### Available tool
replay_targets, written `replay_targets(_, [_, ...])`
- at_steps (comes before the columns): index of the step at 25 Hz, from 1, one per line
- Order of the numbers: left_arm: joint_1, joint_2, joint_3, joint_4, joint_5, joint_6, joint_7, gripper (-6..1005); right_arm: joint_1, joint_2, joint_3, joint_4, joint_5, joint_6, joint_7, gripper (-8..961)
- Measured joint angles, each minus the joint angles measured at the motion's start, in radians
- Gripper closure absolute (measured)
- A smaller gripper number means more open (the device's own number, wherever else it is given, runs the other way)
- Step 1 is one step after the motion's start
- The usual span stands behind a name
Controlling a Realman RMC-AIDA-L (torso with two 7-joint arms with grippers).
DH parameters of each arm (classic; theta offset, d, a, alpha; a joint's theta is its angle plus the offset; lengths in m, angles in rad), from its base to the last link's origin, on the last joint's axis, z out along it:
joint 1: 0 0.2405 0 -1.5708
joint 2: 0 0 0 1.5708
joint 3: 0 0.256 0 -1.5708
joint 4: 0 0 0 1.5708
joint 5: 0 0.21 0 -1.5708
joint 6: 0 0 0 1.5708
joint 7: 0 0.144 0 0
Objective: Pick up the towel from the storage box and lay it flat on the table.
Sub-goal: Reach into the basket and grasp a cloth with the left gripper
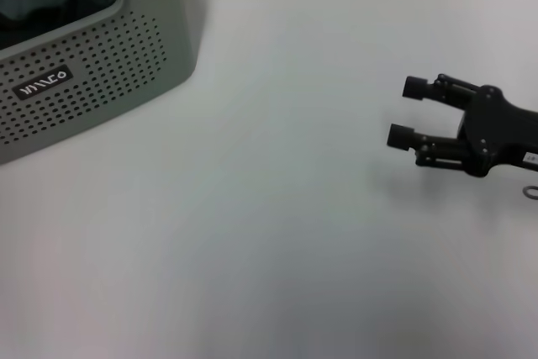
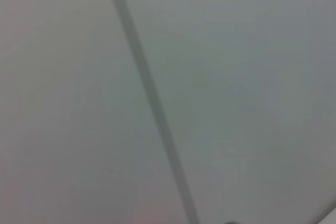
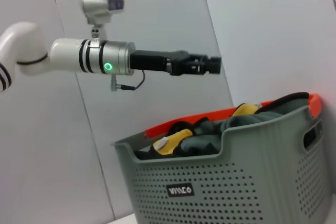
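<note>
Nothing done yet: I see the towel [image 3: 173, 141] in the box [image 3: 231, 182], my right gripper [image 1: 407, 112] open and empty over the table [image 1: 269, 233], left gripper [image 3: 202, 64] raised above the box, fingers unclear.

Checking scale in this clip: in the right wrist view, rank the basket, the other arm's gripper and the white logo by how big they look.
1. Basket, largest.
2. Left gripper, held high above the basket and farther away, so its true size is unsure.
3. Logo, smallest.

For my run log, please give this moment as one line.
stage: before pickup | towel: in storage box | right pincer: open, over table | left pincer: above box
</note>
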Motion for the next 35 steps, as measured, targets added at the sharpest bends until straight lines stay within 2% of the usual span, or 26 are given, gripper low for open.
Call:
replay_targets(1, [-0.016,0.016,-0.007,0.011,0.089,0.006,-0.064,480,0.0,-0.001,0.007,0.002,0.0,-0.001,-0.001,94])
replay_targets(4, [-0.033,0.041,-0.002,0.041,0.247,0.05,-0.14,481,0.004,-0.004,0.02,0.005,0.0,0.002,-0.001,94])
replay_targets(9, [-0.038,0.045,-0.003,0.097,0.431,0.141,-0.181,482,0.022,-0.005,0.022,0.001,0.0,0.028,-0.003,93])
replay_targets(15, [-0.053,0.058,-0.001,0.076,0.553,0.206,-0.202,484,0.055,0.005,0.018,0.007,-0.006,0.042,-0.012,93])
replay_targets(21, [-0.069,0.06,0.0,0.022,0.588,0.19,-0.194,485,0.05,0.016,0.022,0.008,-0.006,0.043,-0.026,93])
replay_targets(28, [-0.101,0.066,0.004,-0.085,0.655,0.095,-0.187,487,0.031,0.02,0.022,0.01,-0.007,0.043,-0.029,94])
replay_targets(35, [-0.128,0.083,0.001,-0.155,0.661,0.064,-0.179,489,0.022,0.025,0.022,0.01,-0.007,0.043,-0.037,93])
